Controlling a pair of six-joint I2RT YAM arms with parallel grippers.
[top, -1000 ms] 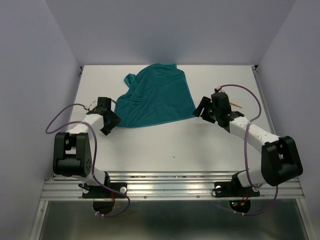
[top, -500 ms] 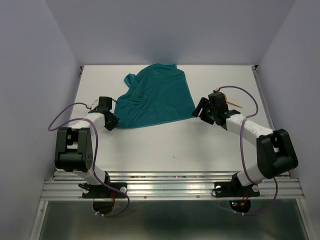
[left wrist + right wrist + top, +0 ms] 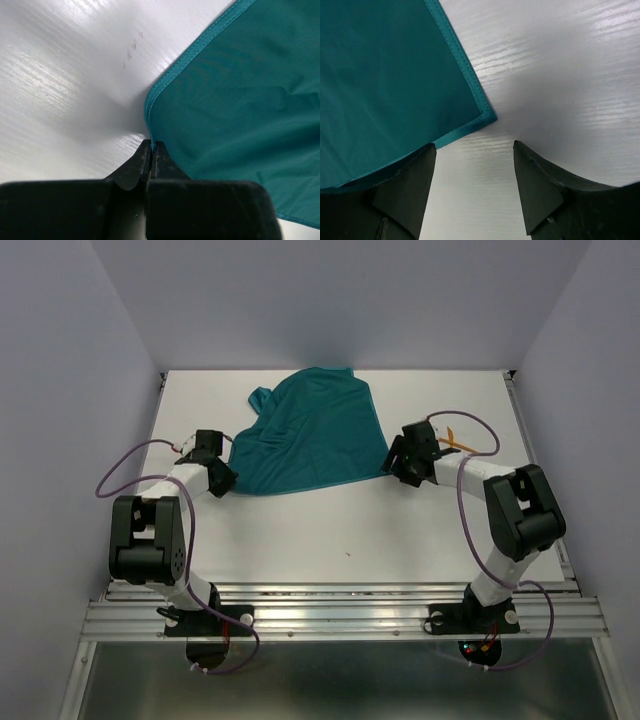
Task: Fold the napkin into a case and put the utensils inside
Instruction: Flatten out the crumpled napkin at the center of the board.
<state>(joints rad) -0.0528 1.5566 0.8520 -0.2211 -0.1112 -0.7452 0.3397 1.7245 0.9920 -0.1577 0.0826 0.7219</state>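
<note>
On the white table [image 3: 300, 530], the rumpled teal cloth napkin [image 3: 310, 435] was laid toward the far side, its near left corner pinched by the tightly pressed left gripper [image 3: 151, 149], its near right corner faced by the spread right gripper [image 3: 475, 150], whose closing was judged needed before folding.

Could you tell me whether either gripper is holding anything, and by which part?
The left gripper pinches the napkin at its corner hem; the right gripper, open, holds nothing.
</note>
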